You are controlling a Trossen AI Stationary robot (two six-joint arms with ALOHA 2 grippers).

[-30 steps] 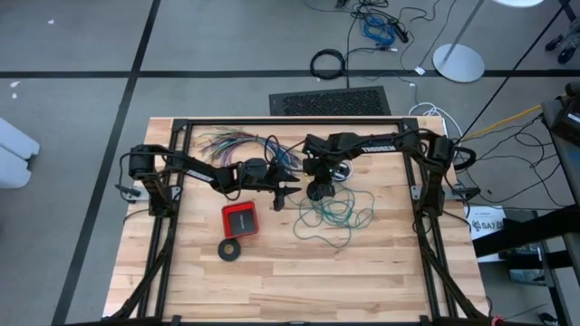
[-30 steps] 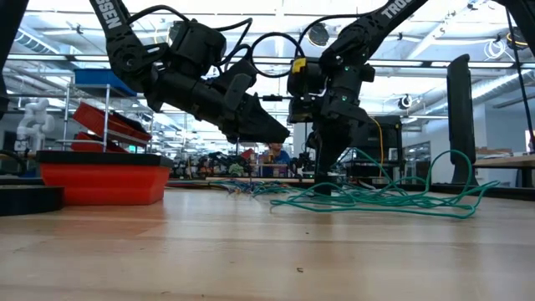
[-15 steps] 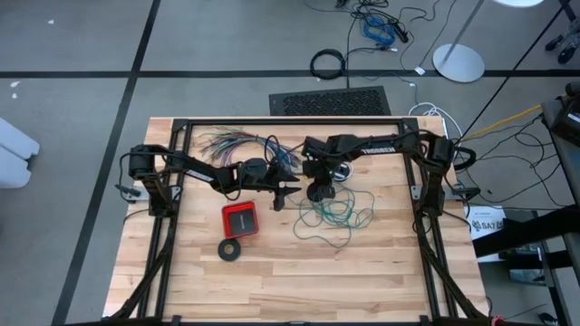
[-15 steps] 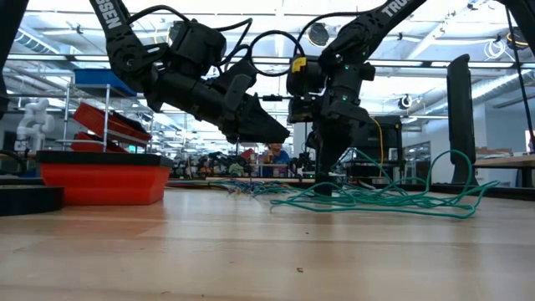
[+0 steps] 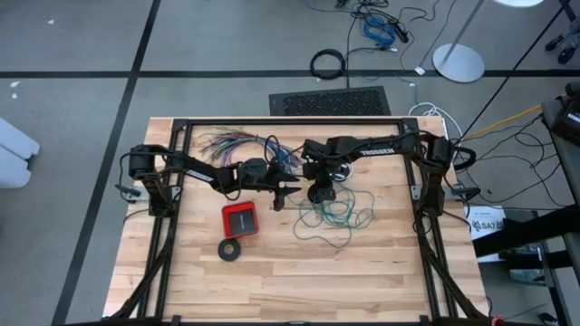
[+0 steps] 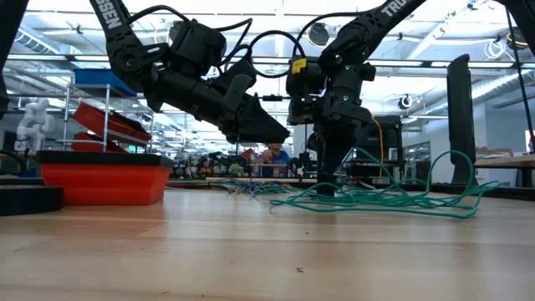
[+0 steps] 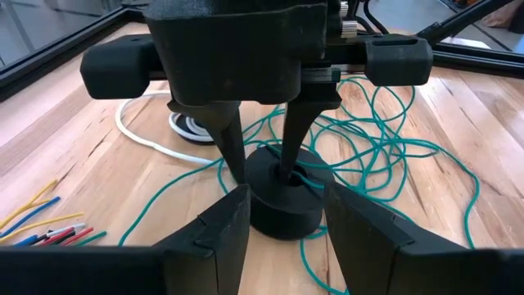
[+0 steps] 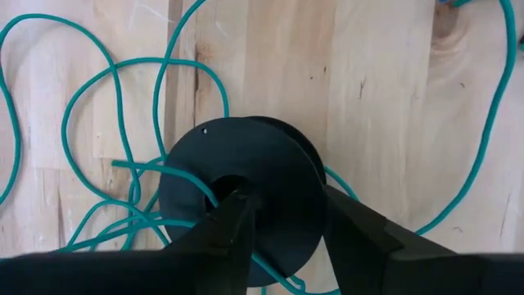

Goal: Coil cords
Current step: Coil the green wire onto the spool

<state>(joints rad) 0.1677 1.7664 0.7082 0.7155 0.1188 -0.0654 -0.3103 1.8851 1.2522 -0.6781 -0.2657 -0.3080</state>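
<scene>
Jaws of the right gripper (image 8: pixel 282 233) stand spread, one finger in the centre hole of a black round spool (image 8: pixel 246 192), the other outside its rim, amid the loose teal-green wire (image 5: pixel 333 217) on the wooden desk (image 5: pixel 362 272); the left gripper (image 5: pixel 288 191) hovers beside, jaws parted and empty.

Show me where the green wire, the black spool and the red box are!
green wire (image 5: pixel 337 217), high view, on the loose tangle's middle.
black spool (image 8: pixel 246 197), right wrist view, on its flat round top face.
red box (image 5: pixel 240 219), high view, on the middle of its top.
</scene>
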